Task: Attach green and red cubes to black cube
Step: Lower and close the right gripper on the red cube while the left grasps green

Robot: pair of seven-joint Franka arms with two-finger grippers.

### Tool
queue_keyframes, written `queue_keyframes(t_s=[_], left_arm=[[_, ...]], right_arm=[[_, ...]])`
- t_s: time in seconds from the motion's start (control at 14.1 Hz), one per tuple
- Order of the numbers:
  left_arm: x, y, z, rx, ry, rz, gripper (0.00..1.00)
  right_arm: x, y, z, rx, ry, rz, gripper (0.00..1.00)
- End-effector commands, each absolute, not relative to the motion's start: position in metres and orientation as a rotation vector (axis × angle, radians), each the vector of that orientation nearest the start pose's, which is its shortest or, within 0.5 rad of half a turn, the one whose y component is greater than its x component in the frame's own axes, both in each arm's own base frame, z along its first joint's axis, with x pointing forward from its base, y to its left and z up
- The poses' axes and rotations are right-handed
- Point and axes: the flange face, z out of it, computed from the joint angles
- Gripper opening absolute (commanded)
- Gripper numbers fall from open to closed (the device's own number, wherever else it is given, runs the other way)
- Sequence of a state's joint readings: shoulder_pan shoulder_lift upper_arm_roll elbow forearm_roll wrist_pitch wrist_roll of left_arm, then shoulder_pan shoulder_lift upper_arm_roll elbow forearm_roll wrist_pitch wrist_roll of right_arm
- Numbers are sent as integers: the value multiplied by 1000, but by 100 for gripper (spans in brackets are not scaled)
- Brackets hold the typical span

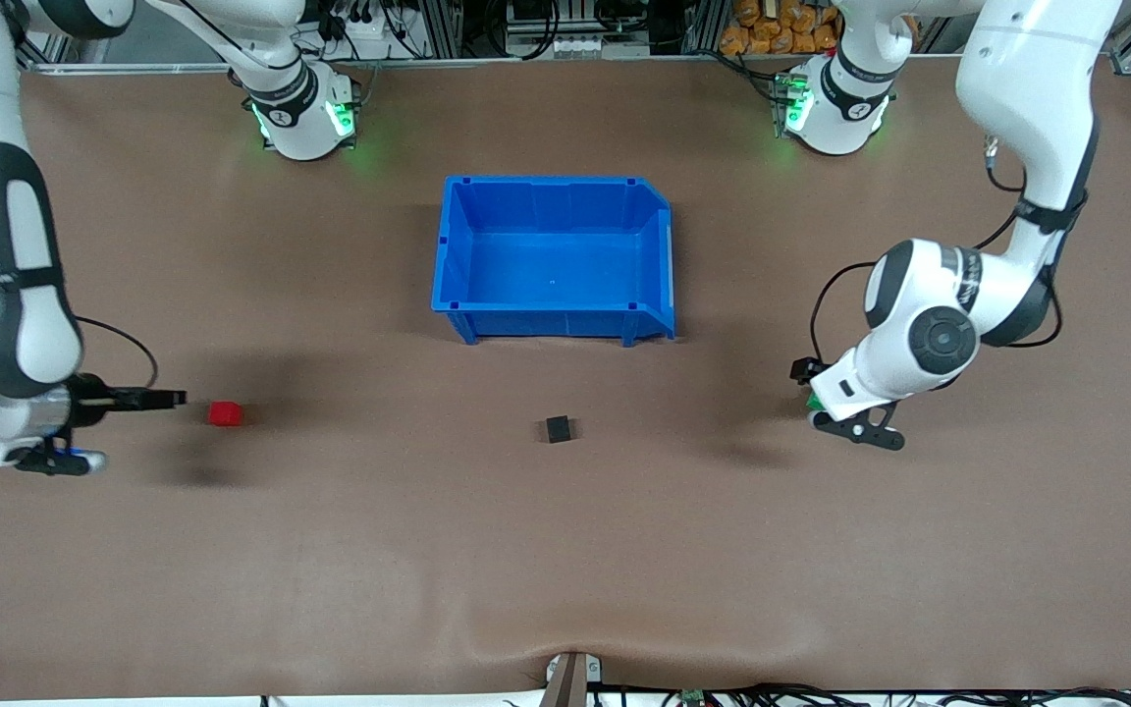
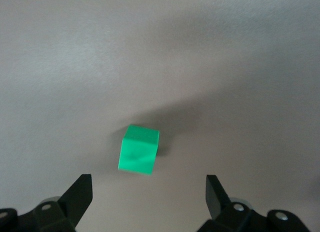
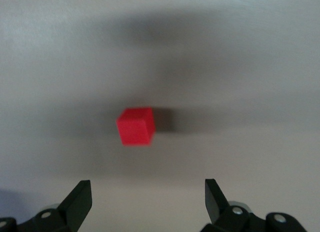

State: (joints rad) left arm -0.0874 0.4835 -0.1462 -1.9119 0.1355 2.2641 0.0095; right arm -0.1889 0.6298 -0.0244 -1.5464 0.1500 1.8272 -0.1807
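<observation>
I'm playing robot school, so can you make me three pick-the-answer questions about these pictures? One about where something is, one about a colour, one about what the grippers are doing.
1. Where is the black cube?
A. Inside the blue bin
B. On the table, nearer the front camera than the blue bin
C. Held by a gripper

2. What colour is the cube below the left gripper?
A. Green
B. Yellow
C. Red

3. How are the two grippers?
A. Both shut on cubes
B. One open, one shut
C. Both open, holding nothing

Answers:
1. B: the black cube sits alone on the brown table, lower in the front view than the blue bin.
2. A: the left wrist view shows the green cube ahead of the left gripper.
3. C: the left gripper's fingers are spread, and the right gripper is spread too, with the red cube lying free.
</observation>
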Motion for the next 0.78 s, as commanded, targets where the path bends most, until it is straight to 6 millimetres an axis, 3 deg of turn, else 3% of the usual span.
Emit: queue_keyframes(t_s=[0.0, 0.14, 0.28, 0.43, 0.5, 0.57, 0.64, 0.71], left_arm=[[606, -138, 210, -3035, 562, 144, 100], [608, -139, 197, -3000, 619, 128, 100], [607, -137, 191, -2996, 622, 141, 100], [606, -135, 186, -2997, 624, 153, 100], [607, -135, 184, -2997, 625, 153, 100], [607, -133, 184, -2999, 621, 149, 100], [607, -132, 183, -3002, 617, 153, 80], [606, -132, 182, -3001, 617, 156, 46]], right_arm=[[663, -97, 242, -2948, 211, 452, 100], [661, -81, 223, -2958, 274, 508, 100], [657, -89, 197, -2992, 247, 558, 95], [655, -99, 184, -3056, 194, 551, 95], [652, -99, 173, -3058, 193, 549, 91], [651, -95, 169, -3061, 191, 540, 82], [651, -90, 168, -3056, 205, 544, 73], [652, -87, 168, -3055, 211, 538, 67]])
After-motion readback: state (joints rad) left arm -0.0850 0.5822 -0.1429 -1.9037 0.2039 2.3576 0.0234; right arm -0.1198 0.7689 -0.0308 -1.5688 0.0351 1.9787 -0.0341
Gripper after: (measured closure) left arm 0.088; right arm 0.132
